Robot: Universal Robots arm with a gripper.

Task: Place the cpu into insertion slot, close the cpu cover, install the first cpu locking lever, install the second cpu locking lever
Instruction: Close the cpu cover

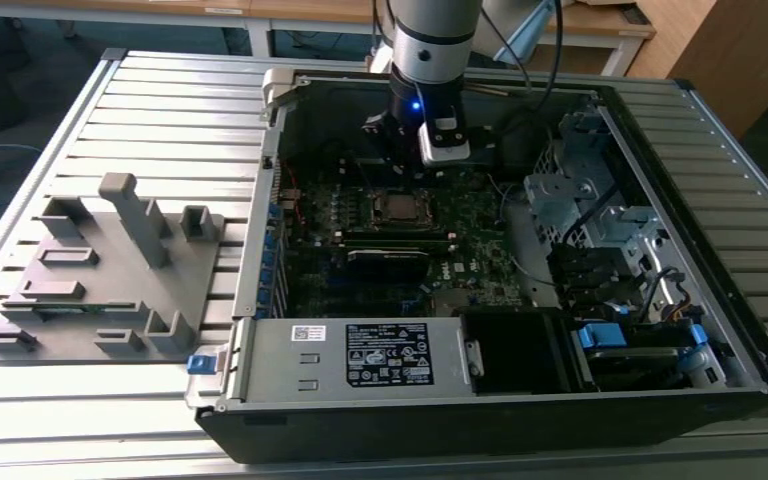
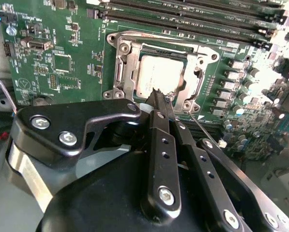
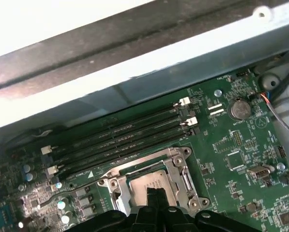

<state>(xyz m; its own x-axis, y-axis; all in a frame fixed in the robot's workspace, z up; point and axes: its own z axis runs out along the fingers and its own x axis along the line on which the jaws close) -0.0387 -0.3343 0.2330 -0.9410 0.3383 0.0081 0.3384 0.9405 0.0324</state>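
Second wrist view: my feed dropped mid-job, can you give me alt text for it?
The gripper, its black fingers drawn together, has its tips at the edge of the cpu, which lies in the window of the silvery cpu cover. The green circuit board surrounds them, with long black memory slots running alongside the cover.

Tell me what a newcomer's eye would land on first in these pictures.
In the exterior view, the arm reaches down into the open computer case on the slatted table. In the second wrist view, the gripper, its black fingers drawn together, points at the silvery cpu, framed in metal on the green board.
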